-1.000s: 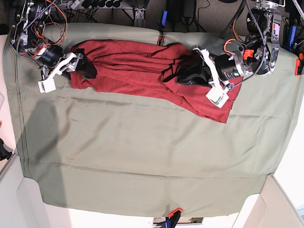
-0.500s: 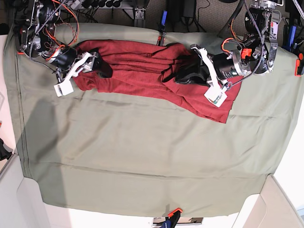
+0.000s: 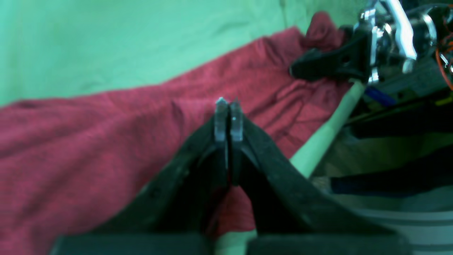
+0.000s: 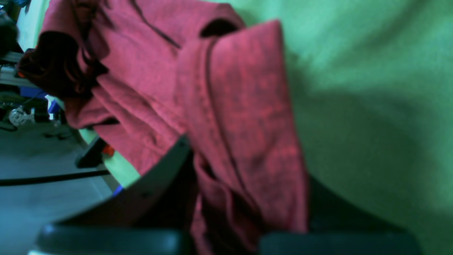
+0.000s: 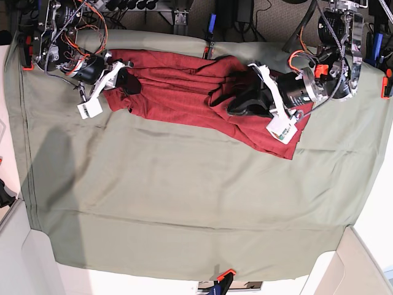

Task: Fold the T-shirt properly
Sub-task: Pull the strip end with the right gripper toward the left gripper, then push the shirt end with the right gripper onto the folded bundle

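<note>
The dark red T-shirt (image 5: 178,92) lies crumpled in a long band along the table's far side. My right gripper (image 5: 127,80), at the left of the base view, is closing on the shirt's left end. In the right wrist view a fold of the T-shirt (image 4: 244,117) runs down between the black fingers (image 4: 155,177) and hides their tips. My left gripper (image 5: 236,101) hovers over the bunched right part of the shirt. The left wrist view shows the left gripper (image 3: 228,103) shut, with no cloth visible between its tips, over the T-shirt (image 3: 88,141).
A sage-green cover (image 5: 184,203) spans the table. Clamps sit at its edges: orange and blue at the front (image 5: 224,276), blue at the back (image 5: 212,24), red at the right (image 5: 387,83). Arm bases and cables line the back edge.
My right gripper moved right onto the shirt's left end, and is now closing on it. The shirt's left edge shifted right. The left arm barely moved.
</note>
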You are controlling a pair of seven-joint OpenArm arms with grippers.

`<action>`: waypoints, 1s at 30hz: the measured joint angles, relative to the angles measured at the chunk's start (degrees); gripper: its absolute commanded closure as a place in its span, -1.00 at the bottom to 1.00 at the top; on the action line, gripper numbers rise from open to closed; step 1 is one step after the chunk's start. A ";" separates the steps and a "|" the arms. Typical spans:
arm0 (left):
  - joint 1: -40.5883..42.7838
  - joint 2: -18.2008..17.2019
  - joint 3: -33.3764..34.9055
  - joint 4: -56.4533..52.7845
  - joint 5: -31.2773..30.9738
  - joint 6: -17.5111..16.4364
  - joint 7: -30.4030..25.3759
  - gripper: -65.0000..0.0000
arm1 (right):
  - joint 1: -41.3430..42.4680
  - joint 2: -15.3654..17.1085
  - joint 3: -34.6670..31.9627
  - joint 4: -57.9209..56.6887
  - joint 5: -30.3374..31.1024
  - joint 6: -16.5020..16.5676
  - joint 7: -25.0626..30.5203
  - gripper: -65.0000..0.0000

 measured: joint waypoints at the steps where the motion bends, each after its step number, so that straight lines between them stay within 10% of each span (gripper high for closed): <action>1: 0.00 0.00 -0.74 0.42 0.02 0.00 0.02 1.00 | -0.02 0.00 0.04 0.46 -0.37 0.00 -0.17 1.00; 22: 0.66 -2.23 -11.45 1.77 0.02 0.00 0.09 1.00 | 3.65 12.74 15.96 4.00 0.26 0.00 -0.81 1.00; 30: 1.75 -2.23 -11.47 -1.29 2.21 0.00 0.26 1.00 | 5.88 7.04 15.61 5.88 8.83 0.24 -4.33 1.00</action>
